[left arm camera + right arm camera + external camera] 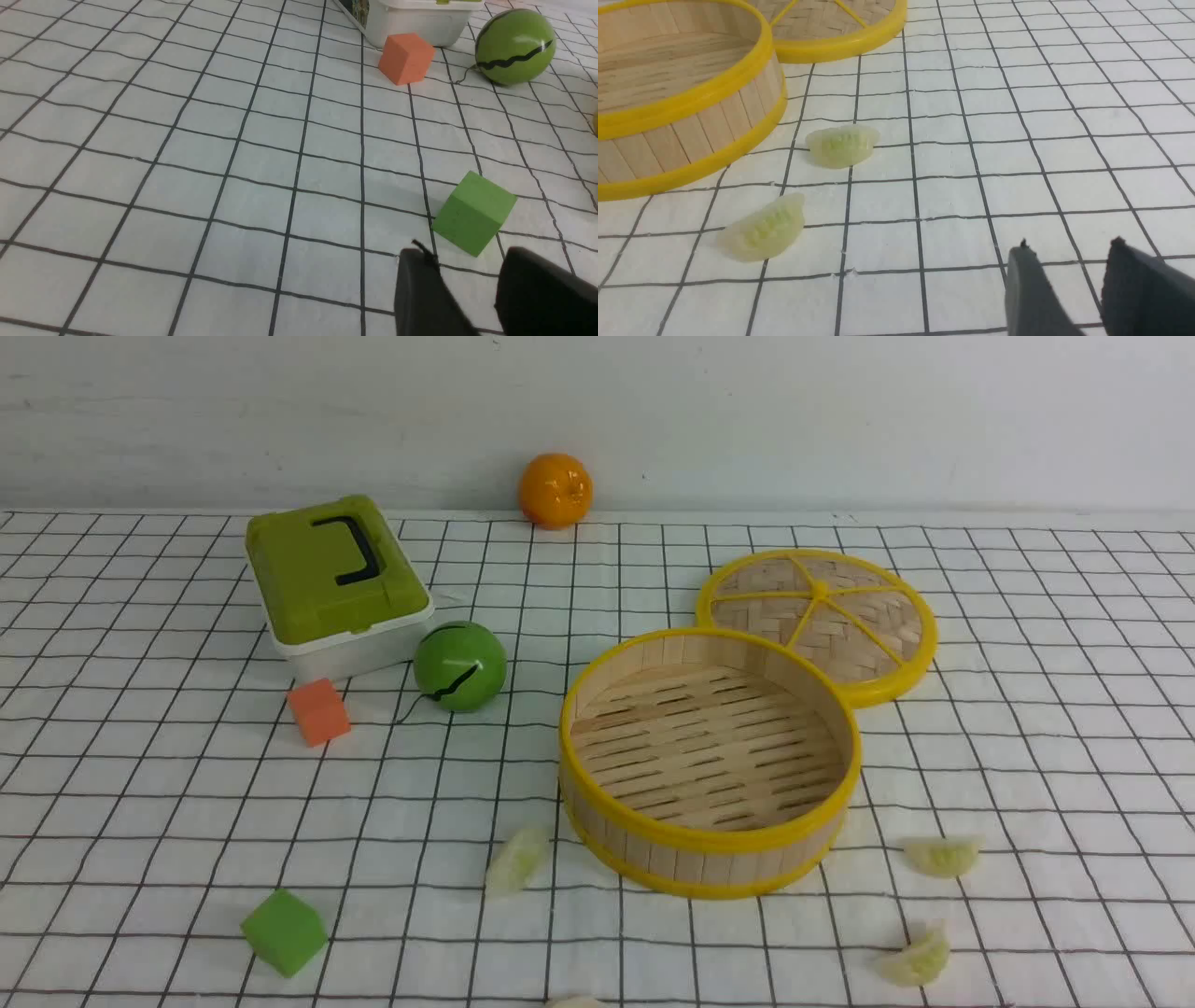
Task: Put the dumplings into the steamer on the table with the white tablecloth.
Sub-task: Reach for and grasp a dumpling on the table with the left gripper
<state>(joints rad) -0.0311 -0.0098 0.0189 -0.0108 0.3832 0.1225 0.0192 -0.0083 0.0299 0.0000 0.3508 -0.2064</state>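
The bamboo steamer [707, 845] with yellow rims stands open and empty mid-table on the white grid tablecloth [140, 784]; it also shows in the right wrist view [691, 121]. One dumpling [516, 861] lies by its near left wall, two lie to its near right [942, 856] [918, 959], and a fourth peeks in at the bottom edge [574, 1002]. The right wrist view shows two of them [842, 145] [763, 228]. My left gripper [467, 261] is open and empty, just short of the green cube. My right gripper [1069, 252] is open and empty over bare cloth, apart from the dumplings.
The flat woven lid [820, 621] lies behind the steamer's right side. A green-lidded box [333, 583], a green ball [459, 665], an orange cube [318, 711] and a green cube [284, 931] sit left. An orange [555, 490] rests by the back wall.
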